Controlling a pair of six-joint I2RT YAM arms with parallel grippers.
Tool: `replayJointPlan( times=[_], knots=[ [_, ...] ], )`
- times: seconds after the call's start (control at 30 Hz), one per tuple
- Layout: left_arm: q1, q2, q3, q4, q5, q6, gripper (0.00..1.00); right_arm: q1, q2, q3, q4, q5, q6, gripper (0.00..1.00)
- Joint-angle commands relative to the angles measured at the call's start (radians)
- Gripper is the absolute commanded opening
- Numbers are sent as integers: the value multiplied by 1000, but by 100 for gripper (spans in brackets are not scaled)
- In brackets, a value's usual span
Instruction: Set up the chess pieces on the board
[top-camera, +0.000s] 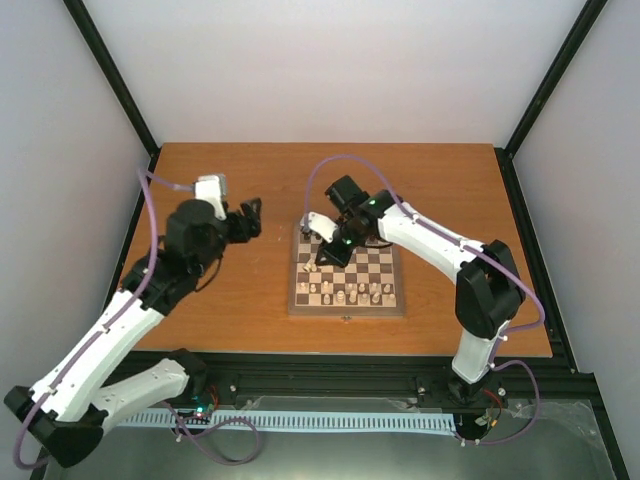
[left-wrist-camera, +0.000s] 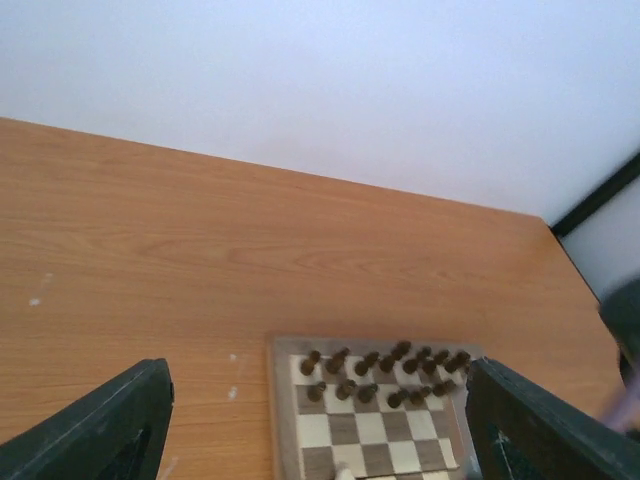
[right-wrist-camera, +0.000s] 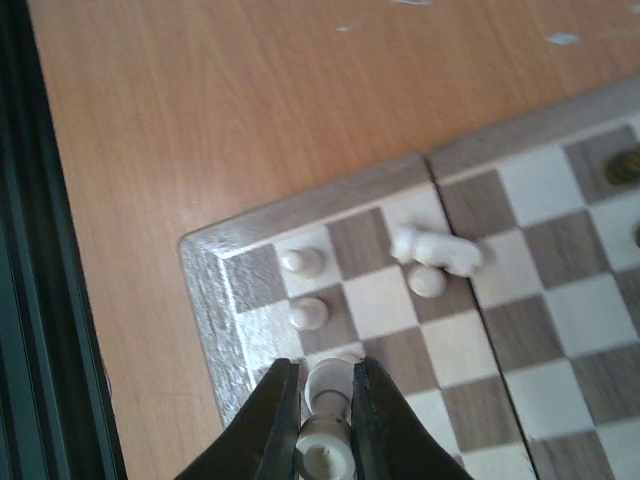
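Note:
The board (top-camera: 347, 312) lies at mid-table with cream chess pieces (top-camera: 350, 292) along its near rows. My right gripper (top-camera: 330, 247) hovers over the board's left part. The right wrist view shows that gripper (right-wrist-camera: 325, 368) shut on an upright cream piece (right-wrist-camera: 330, 385) well above the board. Two cream pawns (right-wrist-camera: 301, 262) stand on the board, and a cream piece (right-wrist-camera: 435, 250) lies on its side. My left gripper (top-camera: 250, 218) is off the board to the left, and its wrist view shows it (left-wrist-camera: 318, 372) open and empty, facing two rows of dark pieces (left-wrist-camera: 385, 372).
Bare wooden table (top-camera: 230, 290) surrounds the board. Black frame posts (top-camera: 115, 85) and white walls close in the sides and back. The table's dark edge (right-wrist-camera: 25, 300) runs close to the board's corner in the right wrist view.

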Motion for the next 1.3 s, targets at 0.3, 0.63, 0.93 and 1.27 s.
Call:
replayJointPlan(
  times=[0.3,0.63,0.93,1.27],
  knots=[
    [632,144,-121,-38,714,-161,82,281,22,-19,32,226,-95,13],
    [731,66,-162,-10,723,-147,82,332,117,0,58,286,-88,13],
    [731,20,-175,-15,706,-131,83,332,171,3,76,281,-83,14],
    [731,17,-174,-13,708,-127,83,332,200,9,100,296,-84,17]
  ],
)
